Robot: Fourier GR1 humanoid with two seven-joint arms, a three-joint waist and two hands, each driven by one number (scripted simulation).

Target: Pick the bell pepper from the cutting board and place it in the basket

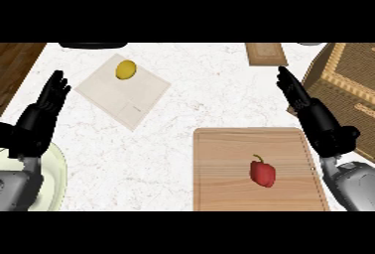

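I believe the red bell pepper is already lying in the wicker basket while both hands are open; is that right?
Not quite: the head view shows the red bell pepper lying on the wooden cutting board, not in the wicker basket. The left hand and the right hand are indeed both open.

basket (350, 74): cut by right edge | plate (57, 182): partly under left forearm (16, 187) | dark object (93, 45): unidentifiable
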